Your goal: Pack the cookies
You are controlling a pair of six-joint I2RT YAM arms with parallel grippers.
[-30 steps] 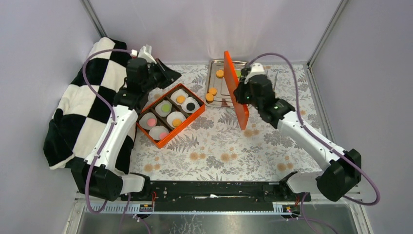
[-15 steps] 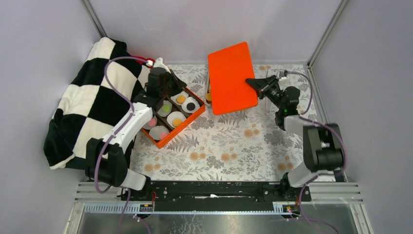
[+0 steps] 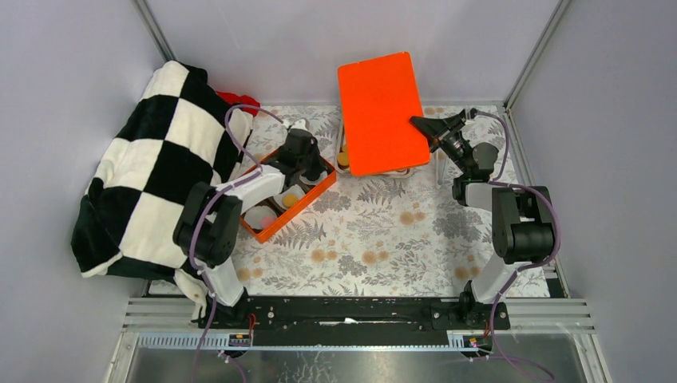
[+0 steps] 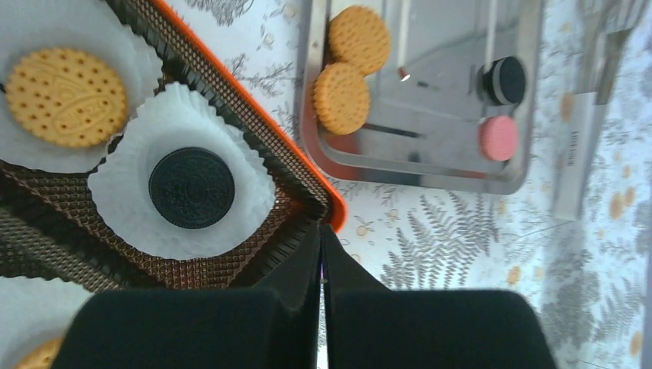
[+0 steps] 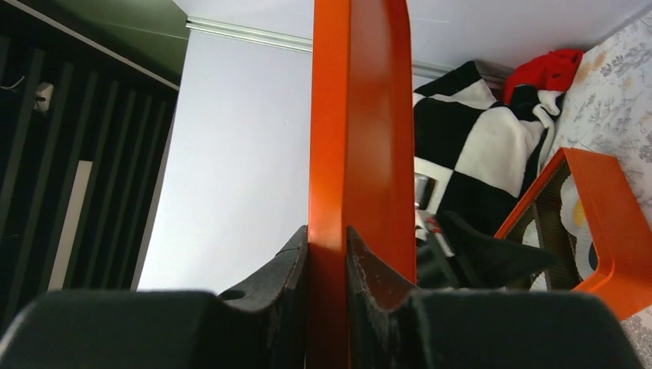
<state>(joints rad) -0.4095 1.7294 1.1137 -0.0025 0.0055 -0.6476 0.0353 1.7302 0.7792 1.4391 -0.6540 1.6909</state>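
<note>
the left tool (image 4: 321,240) is fully closed with nothing between its fingers, its tips hanging over the corner of the orange box (image 4: 254,123) nearest the metal tray (image 4: 430,165). in the box, a black cookie (image 4: 191,187) lies in a white paper cup (image 4: 115,207) at that corner, and a tan cookie (image 4: 65,96) sits in the next cup. on the tray, 2 tan cookies (image 4: 340,98) touch each other at one end, with a second black cookie (image 4: 503,81) and a pink cookie (image 4: 498,138) near the other end. the right tool (image 5: 327,246) is clamped on the edge of the orange lid (image 5: 357,115), holding it raised over the tray and hiding most of it from the top camera. a black-and-white checkered blanket (image 3: 152,175) lies bunched left of the box, beside the floral surface (image 3: 383,239).
</note>
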